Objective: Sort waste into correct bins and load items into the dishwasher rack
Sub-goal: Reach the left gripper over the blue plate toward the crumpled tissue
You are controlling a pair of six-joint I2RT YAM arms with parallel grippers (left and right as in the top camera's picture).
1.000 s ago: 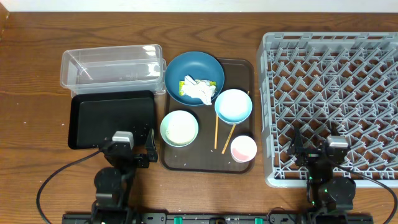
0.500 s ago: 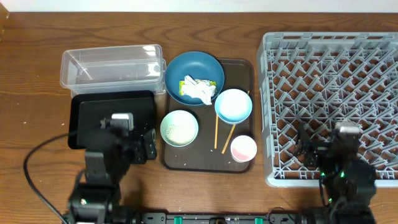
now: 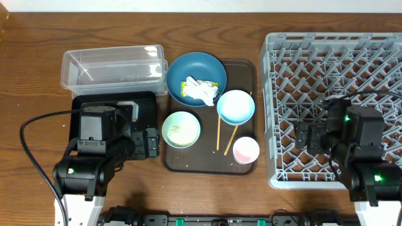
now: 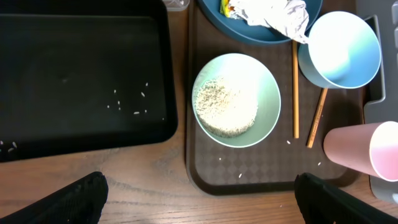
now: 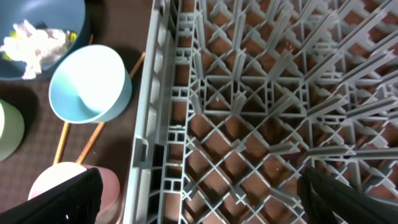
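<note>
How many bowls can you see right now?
3: dark blue bowl at the brown tray's far-left corner, light blue bowl right of centre, pale green bowl near left. None seems hidden.

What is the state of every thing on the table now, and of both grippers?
Clear tub: empty.
Black tray: a few rice grains inside.
Dark blue bowl: holds tissue and wrapper.
Green bowl: holds rice.
Light blue bowl: upright, empty.
Pink cup: upright, empty.
Chopsticks: lying on the brown tray.
Rack: empty.
Left gripper: open.
Right gripper: open.
</note>
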